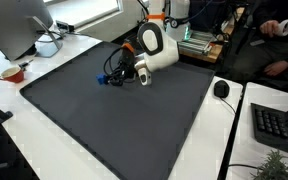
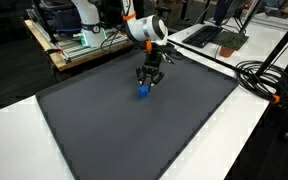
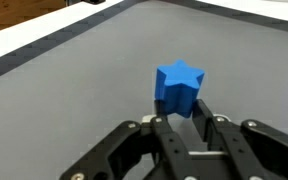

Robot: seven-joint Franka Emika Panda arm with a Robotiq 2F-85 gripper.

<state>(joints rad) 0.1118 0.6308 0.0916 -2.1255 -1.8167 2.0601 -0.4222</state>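
Observation:
A blue star-shaped block (image 3: 179,85) sits low over the dark grey mat (image 3: 74,90). In the wrist view my gripper (image 3: 181,108) has its two black fingers closed against the block's near sides. In both exterior views the gripper (image 1: 115,78) (image 2: 148,82) is tilted well over above the mat, with the blue block (image 1: 106,82) (image 2: 142,92) at its fingertips. I cannot tell whether the block rests on the mat or is just above it.
The mat (image 1: 114,125) (image 2: 134,130) covers a white table. A red mug (image 1: 12,73) and a monitor (image 1: 14,25) stand at one side, a mouse (image 1: 221,89) and a keyboard (image 1: 279,125) at another. Black cables (image 2: 264,80) lie beyond the mat.

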